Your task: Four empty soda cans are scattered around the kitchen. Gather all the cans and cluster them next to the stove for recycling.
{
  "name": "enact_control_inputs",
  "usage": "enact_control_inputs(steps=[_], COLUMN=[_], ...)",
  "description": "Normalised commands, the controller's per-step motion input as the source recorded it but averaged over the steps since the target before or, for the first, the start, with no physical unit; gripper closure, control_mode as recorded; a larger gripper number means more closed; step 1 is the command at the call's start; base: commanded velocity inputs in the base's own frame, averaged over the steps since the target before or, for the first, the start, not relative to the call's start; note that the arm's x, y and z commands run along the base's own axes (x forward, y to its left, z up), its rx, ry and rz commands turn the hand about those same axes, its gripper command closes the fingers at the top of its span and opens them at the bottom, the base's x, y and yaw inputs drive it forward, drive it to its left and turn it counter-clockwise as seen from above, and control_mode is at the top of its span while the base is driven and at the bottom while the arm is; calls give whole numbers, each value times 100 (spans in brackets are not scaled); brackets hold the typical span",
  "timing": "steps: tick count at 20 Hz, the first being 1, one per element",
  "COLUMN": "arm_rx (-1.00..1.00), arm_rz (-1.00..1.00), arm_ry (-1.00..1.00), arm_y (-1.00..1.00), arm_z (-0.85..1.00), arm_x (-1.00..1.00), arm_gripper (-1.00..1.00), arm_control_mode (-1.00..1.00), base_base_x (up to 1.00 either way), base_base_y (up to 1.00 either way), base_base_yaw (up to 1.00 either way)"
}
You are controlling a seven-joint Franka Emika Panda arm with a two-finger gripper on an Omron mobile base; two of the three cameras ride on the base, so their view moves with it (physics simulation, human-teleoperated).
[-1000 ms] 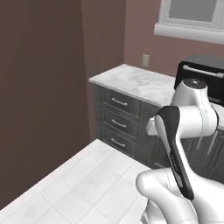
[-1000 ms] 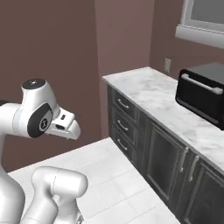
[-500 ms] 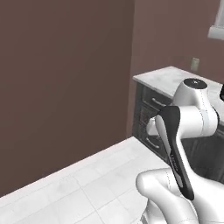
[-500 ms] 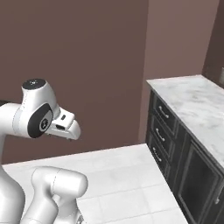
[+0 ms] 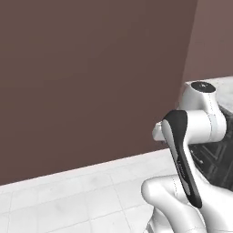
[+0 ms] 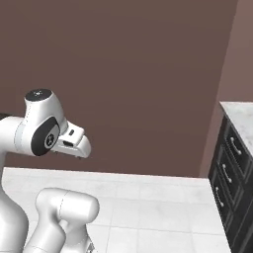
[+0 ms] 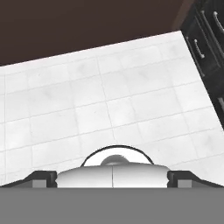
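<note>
In the left base view the white arm [image 5: 191,136] rises at the right in front of a plain brown wall [image 5: 91,77], with pale tiled floor [image 5: 68,200] below and a sliver of marble counter [image 5: 223,84] over dark cabinets at the far right. In the right base view the arm [image 6: 42,131] stands at the left, folded, before the same wall; at the right edge a dark cabinet [image 6: 232,168] with drawer handles sits under a marble counter top [image 6: 242,111], and white tiles cover the floor between. In the hand view the camera looks down on the tiled floor [image 7: 109,96], with the dark drawers [image 7: 205,39] at the upper right; the gripper [image 7: 112,177] is spread wide, its two dark tips at the bottom far apart, holding nothing. No soda cans or stove can be placed from these views.
</note>
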Motion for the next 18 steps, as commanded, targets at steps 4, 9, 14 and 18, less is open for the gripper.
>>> enact_control_inputs(steps=[4,9,14,18], arm_rx=[0,0,0,0], arm_rz=[0,0,0,0], arm_ry=[0,0,0,0], arm_y=[0,0,0,0], arm_z=[0,0,0,0], arm_x=[0,0,0,0], arm_gripper=[-100,-100,-100,-100], arm_control_mode=[100,100,100,100], base_base_x=[-5,-3,0,0], base_base_y=[0,0,2,2], base_base_yaw=[50,50,50,50])
